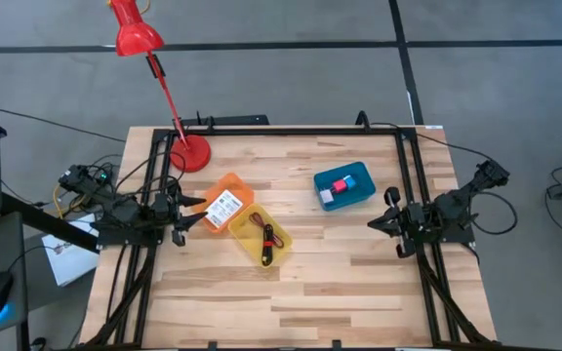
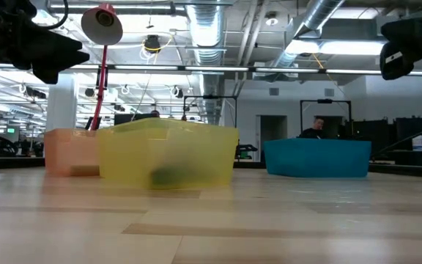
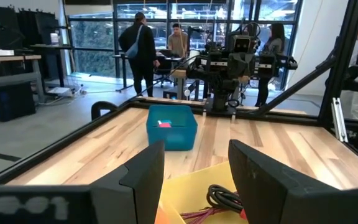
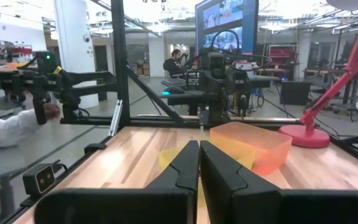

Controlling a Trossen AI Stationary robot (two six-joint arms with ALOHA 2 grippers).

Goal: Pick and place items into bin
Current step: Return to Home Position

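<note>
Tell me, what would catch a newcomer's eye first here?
A bright red desk lamp stands at the back left corner of the wooden table. Mid-table sit three plastic bins: an orange bin with a white card, a yellow bin beside it with a dark red cord, a blue bin apart to the right. The left gripper and right gripper wait at opposite sides.

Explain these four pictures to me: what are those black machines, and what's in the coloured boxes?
They are two robot arms at a wooden table, each ending in a two-finger gripper. One picture looks straight down, one looks level across the table, and two come from cameras on the arms' wrists. The left gripper is open and the right gripper is shut; neither holds anything. On the table stand an orange bin with a white card, a yellow bin with a dark cord, a blue bin with small cubes, and a red lamp.
</note>
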